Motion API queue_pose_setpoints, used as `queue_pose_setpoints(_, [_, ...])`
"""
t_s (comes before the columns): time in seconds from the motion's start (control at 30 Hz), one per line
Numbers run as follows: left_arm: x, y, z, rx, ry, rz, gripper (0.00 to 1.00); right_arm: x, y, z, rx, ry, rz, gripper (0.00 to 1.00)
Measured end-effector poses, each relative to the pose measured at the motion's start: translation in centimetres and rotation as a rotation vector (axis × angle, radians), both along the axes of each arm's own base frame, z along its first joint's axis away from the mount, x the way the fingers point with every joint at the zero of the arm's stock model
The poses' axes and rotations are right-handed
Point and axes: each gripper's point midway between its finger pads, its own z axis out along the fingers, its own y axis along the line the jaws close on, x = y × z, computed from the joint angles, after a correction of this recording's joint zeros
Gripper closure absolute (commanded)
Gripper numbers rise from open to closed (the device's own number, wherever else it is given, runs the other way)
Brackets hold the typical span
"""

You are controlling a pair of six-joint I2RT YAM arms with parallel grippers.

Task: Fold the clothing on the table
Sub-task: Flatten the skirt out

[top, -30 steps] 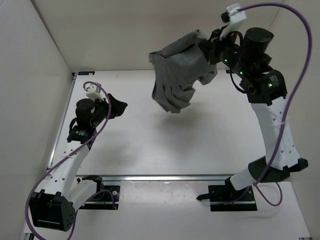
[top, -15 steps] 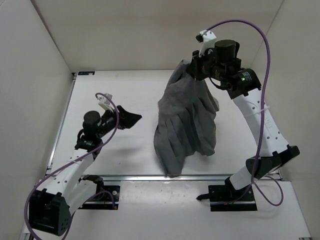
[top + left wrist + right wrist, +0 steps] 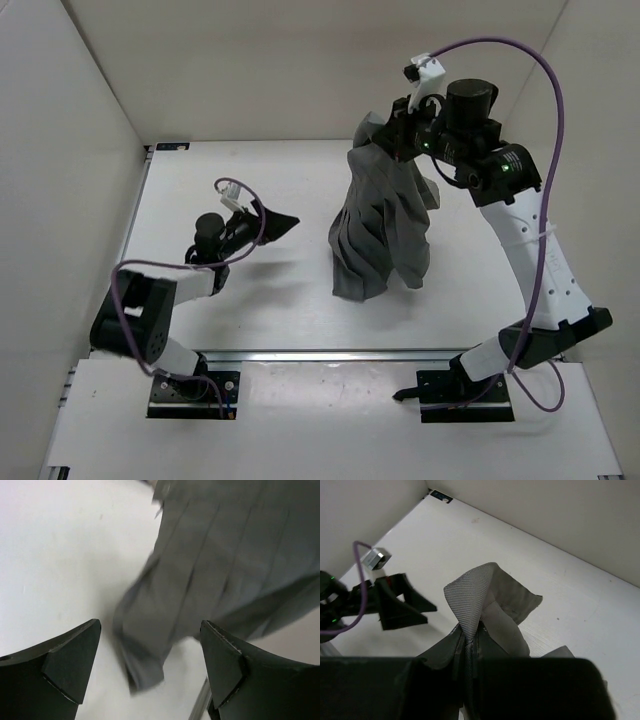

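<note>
The clothing (image 3: 380,225), a grey pleated skirt, hangs in loose folds from my right gripper (image 3: 393,135), which is raised over the back right of the table (image 3: 250,180). In the right wrist view my right gripper (image 3: 468,642) is shut on a pinched fold of the skirt's waistband (image 3: 475,587). My left gripper (image 3: 286,222) is open, low over the table and pointing at the skirt from the left with a gap between. In the left wrist view my left gripper (image 3: 150,625) stands wide, with the skirt's hanging hem (image 3: 150,650) ahead of it.
A metal rail (image 3: 330,353) runs along the table's near edge, also visible as the rail (image 3: 200,705) in the left wrist view. White walls close in the left, back and right sides. Both arm bases stand in front of the rail.
The right arm swung the skirt down from high at the back until it hung over the table, then drew the hem back from the rail. The left gripper reached right toward it and opened wider.
</note>
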Motion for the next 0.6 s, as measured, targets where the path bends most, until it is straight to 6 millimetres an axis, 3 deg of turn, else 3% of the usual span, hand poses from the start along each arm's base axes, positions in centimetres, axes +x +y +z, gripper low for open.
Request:
queue_pose_setpoints(0.23, [5.6,-2.3,4.1,-0.157,-0.157,-0.052,0.1,-3.1,-2.0,3.3,0.064,-0.061,0.041,1.0])
queue_pose_setpoints(0.4, [6.5,-4.9,2.8,-0.178,-0.157,-0.113,0.06,-5.2,-2.8,4.9,0.1,-0.097,0.069,1.0])
queue_pose_setpoints(0.5, [7.1,-6.3,2.0,-0.226,-0.106,-0.151,0.06,-5.7,-2.4,4.7,0.106,-0.088,0.1,1.0])
queue_pose_setpoints(0.6, [9.3,-8.2,1.2,-0.309,-0.017,-0.183,0.11,-5.5,-2.1,3.6,0.1,-0.062,0.112,0.99])
